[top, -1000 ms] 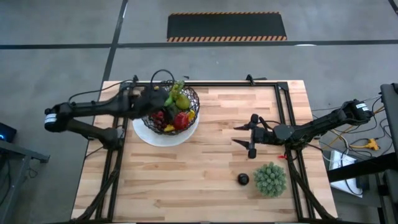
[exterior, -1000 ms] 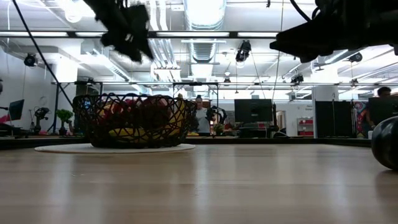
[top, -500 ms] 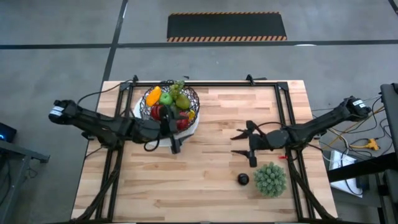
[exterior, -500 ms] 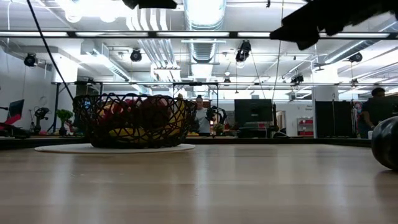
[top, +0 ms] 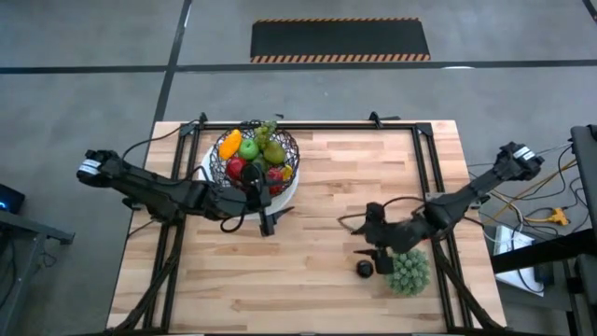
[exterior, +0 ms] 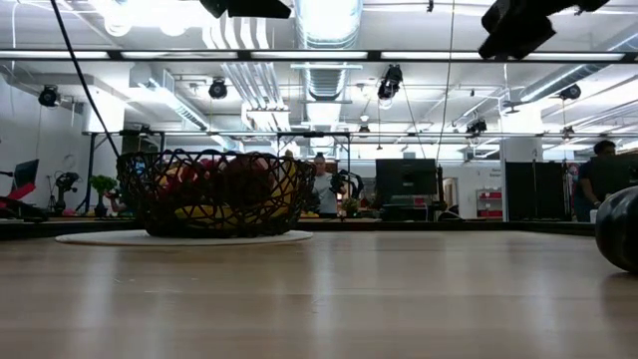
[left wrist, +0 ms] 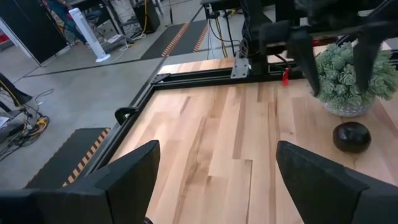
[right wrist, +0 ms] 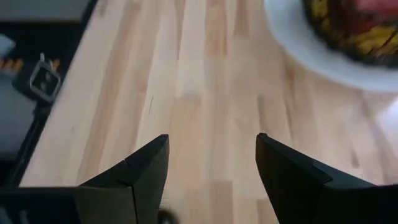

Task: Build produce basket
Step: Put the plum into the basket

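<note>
While the basket (top: 257, 160) sits on the white plate (top: 284, 194) at the table's far left, filled with produce (top: 250, 147), the left gripper (top: 270, 217) hovers just beside it, fingers apart. The right gripper (top: 366, 239) hangs spread above the dark plum (top: 365, 269), beside the spiky ball (top: 410, 269).

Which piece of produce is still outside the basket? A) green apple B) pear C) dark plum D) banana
C: the dark plum lies on the bare table beside the spiky green ball, with the right gripper open just above it, far from the basket on its white plate.
</note>
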`<state>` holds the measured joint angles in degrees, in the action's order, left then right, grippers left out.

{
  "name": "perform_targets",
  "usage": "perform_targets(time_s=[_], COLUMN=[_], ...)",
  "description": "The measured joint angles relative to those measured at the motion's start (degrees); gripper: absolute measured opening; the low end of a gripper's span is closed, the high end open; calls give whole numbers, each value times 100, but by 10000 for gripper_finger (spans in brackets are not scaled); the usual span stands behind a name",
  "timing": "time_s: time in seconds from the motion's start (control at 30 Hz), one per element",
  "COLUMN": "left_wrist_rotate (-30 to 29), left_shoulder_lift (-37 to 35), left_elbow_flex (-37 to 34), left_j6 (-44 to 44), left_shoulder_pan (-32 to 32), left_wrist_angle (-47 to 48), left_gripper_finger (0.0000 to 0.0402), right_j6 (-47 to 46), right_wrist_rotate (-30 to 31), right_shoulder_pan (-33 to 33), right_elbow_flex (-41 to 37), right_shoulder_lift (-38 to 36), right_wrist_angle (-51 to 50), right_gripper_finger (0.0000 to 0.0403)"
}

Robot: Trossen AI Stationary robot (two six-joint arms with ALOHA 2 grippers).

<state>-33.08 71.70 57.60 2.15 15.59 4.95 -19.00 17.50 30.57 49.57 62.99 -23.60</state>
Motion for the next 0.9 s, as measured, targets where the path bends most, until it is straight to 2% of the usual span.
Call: perform_targets(time_s=[0.33, 0.5, 0.8, 0.9], left_wrist_rotate=[-4, -11, -28, -26], left_shoulder_lift=[-24, -37, -70, -88], left_elbow_flex=[0, 1, -30, -141], left_j6=[9, 34, 411, 449], left_shoulder_pan=[-2, -1, 37, 69], left_wrist_angle=[6, 28, 18, -6], left_gripper_finger=[303, 303, 303, 303], right_j6=[-1260, -1569, -1540, -1628], right_wrist_rotate=[-166, -453, -1435, -1504], right_shoulder_pan=[395, 406, 406, 406], right_elbow_flex=[1539, 2236, 2776, 2796], right_shoulder_lift=[1509, 2311, 3304, 3508], right_wrist_angle=[-2365, -3446, -3761, -3765], right_gripper_finger=[228, 255, 302, 306])
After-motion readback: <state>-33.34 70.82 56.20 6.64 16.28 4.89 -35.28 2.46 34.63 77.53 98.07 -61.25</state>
